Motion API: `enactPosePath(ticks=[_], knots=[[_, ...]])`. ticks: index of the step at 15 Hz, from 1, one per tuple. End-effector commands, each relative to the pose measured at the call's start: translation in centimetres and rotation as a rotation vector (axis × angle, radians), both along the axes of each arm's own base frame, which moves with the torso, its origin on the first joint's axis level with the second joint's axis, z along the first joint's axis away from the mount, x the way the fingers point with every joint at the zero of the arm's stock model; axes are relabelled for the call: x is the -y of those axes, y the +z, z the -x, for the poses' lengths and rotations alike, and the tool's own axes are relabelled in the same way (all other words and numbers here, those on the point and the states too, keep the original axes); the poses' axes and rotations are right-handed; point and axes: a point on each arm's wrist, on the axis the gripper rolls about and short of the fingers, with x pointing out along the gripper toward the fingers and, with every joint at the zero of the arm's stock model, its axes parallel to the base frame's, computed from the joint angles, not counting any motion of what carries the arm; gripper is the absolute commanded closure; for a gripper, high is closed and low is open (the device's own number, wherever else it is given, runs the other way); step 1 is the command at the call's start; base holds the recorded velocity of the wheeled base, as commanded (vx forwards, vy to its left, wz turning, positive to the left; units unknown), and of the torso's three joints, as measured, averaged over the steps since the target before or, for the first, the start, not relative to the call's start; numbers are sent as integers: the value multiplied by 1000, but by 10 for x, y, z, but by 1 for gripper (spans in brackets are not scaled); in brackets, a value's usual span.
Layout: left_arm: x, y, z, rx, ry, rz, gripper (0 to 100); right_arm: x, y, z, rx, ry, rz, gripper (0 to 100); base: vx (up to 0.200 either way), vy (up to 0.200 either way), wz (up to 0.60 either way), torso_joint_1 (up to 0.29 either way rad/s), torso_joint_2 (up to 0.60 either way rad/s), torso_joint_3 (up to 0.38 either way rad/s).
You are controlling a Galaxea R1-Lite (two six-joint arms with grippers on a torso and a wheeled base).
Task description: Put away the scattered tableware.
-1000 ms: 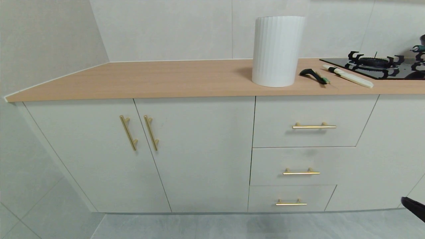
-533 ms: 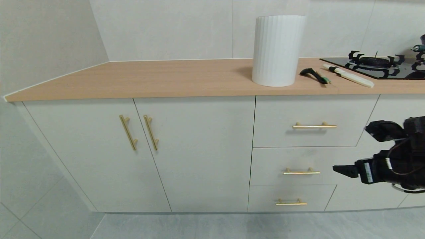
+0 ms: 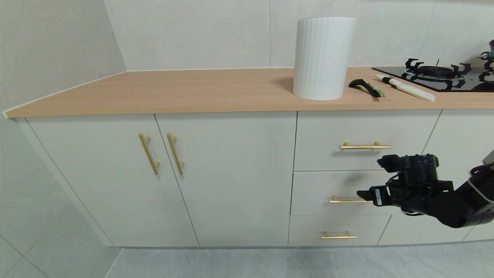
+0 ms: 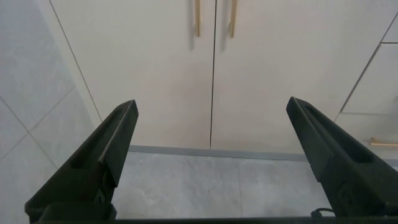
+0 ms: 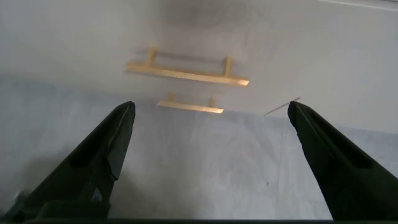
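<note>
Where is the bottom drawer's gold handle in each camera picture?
Head view: bottom drawer handle, lowest of three gold bars on the drawers.
Left wrist view: bottom drawer handle, a sliver past the double doors, just above the floor.
Right wrist view: bottom drawer handle, the bar beyond the middle drawer handle.
Shared landmark: the floor beneath it.

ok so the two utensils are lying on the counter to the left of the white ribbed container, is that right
Not quite. The black-handled utensil and the cream utensil do lie on the counter, but to the right of the white ribbed container, between it and the hob. The head view shows this.
</note>
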Motion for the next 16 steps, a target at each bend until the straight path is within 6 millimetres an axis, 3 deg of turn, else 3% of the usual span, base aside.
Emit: enactPosePath(ticks=[1, 5, 16], knots=[[0, 0, 0, 1, 0, 1, 0, -3, -50, -12, -45, -40, -11, 0, 0, 0, 0, 0, 0, 0], [0, 0, 0, 1, 0, 1, 0, -9, -70, -27, 4, -91, -4, 0, 0, 0, 0, 0, 0, 0], [0, 0, 0, 1, 0, 1, 0, -11, -92, -61, 61, -160, -19, 0, 0, 0, 0, 0, 0, 0]])
